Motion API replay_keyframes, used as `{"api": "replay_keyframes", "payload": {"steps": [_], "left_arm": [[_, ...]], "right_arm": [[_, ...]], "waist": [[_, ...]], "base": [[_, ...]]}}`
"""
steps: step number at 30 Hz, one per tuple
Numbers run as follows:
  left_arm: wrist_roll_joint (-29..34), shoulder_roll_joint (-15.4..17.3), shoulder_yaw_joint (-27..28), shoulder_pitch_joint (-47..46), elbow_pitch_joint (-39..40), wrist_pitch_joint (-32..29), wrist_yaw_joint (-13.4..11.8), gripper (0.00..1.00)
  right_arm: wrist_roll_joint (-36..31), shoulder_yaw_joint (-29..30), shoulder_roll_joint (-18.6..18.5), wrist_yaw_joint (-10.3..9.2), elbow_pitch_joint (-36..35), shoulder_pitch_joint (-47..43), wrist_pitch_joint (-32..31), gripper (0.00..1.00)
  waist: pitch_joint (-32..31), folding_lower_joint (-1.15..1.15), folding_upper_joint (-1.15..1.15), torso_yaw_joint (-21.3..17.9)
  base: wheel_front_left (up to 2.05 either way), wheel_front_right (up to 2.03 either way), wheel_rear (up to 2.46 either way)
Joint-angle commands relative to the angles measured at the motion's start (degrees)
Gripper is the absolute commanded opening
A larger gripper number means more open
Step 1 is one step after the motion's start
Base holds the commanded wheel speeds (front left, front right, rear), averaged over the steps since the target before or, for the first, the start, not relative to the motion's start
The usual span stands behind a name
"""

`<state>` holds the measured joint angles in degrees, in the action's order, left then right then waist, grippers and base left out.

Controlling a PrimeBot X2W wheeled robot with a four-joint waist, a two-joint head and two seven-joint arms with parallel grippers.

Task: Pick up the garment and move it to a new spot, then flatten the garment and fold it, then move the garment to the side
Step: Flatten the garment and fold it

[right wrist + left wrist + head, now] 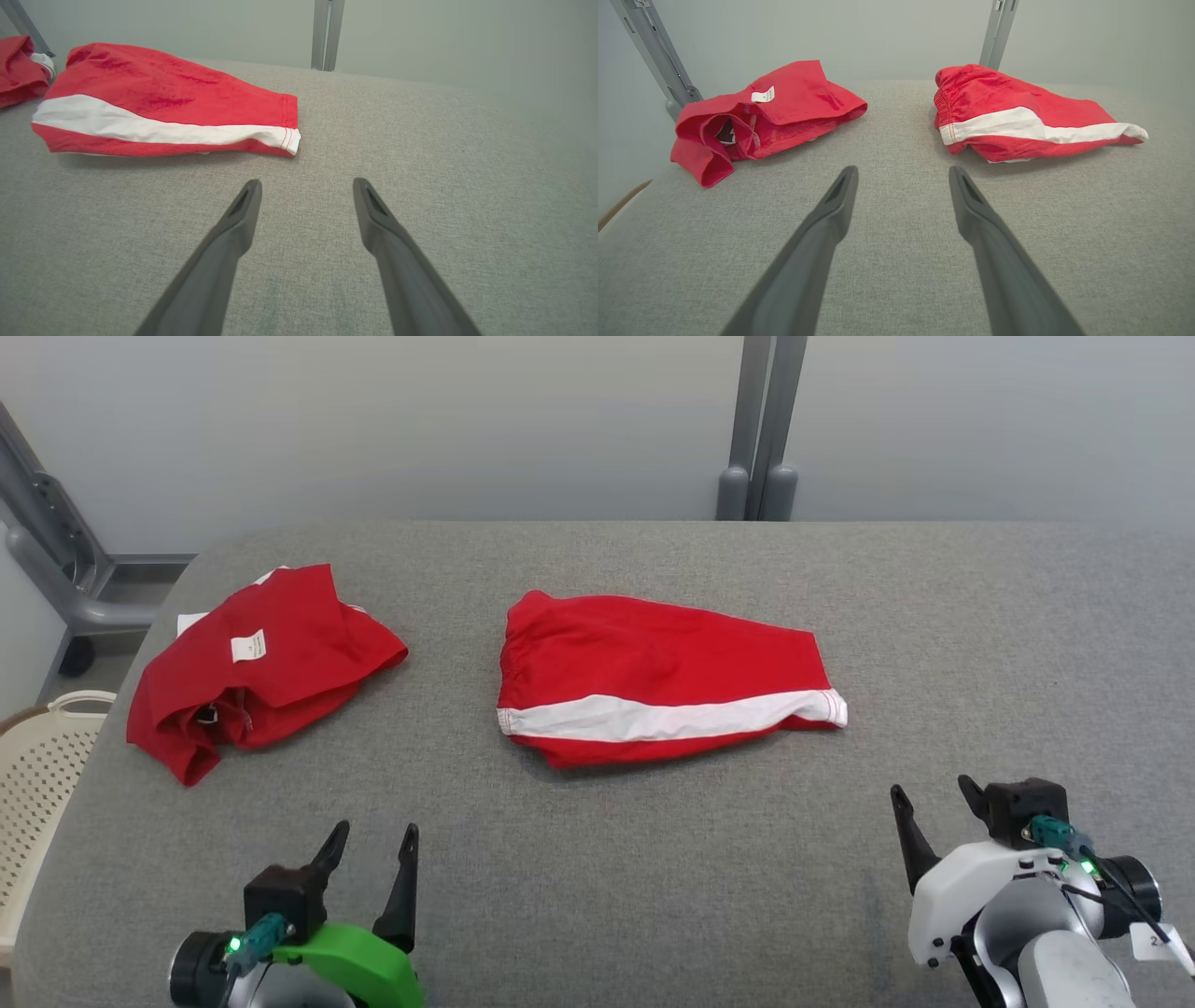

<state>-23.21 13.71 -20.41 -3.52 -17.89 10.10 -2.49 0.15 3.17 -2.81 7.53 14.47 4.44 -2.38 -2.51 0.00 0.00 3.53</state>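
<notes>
Both grippers stand wide open and hold nothing. The left gripper (377,826) is by the near edge of the grey worktop (980,644) toward its left corner, the right gripper (932,786) by the near edge toward the right. Each is well apart from the cloth.

The striped red garment (653,672) lies flat at the middle of the worktop, its white band facing the near edge. A crumpled red garment (271,653) with a white label (248,645) sits near the far left corner.

From the head view, a cream basket (37,765) stands off the left edge. The left wrist view shows bare worktop between the left gripper (903,170) fingers, and the crumpled garment's open folds (726,133) at the upper left. The right wrist view, past the right gripper (306,182), shows the stitched hem (286,122) of the striped garment.
</notes>
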Motion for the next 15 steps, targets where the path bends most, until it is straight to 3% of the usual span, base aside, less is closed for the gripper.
{"api": "replay_keyframes", "payload": {"steps": [1, 7, 15], "left_arm": [[-0.1, 0.1, -0.4, -2.2, -0.4, -1.2, 0.6, 1.0], [-0.5, 0.0, -3.5, -10.0, -3.5, -11.2, 3.7, 1.0], [-3.3, -3.1, -6.1, -23.6, -8.3, -25.0, 6.8, 1.0]], "right_arm": [[-0.5, -0.2, -0.1, -0.08, -0.1, 1.4, -2.6, 1.0], [-1.4, 0.1, -0.2, -0.08, -1.8, 5.3, -15.3, 1.0], [-4.7, 0.2, -0.1, -0.05, -4.5, 13.0, -29.6, 1.0]], "waist": [[0.4, 0.0, 0.0, -0.1], [2.3, 0.0, 0.0, -0.7], [8.7, 0.0, 0.0, -1.4]], "base": [[0.0, 0.0, 0.0], [0.0, 0.0, 0.0], [0.0, 0.0, 0.0]]}}
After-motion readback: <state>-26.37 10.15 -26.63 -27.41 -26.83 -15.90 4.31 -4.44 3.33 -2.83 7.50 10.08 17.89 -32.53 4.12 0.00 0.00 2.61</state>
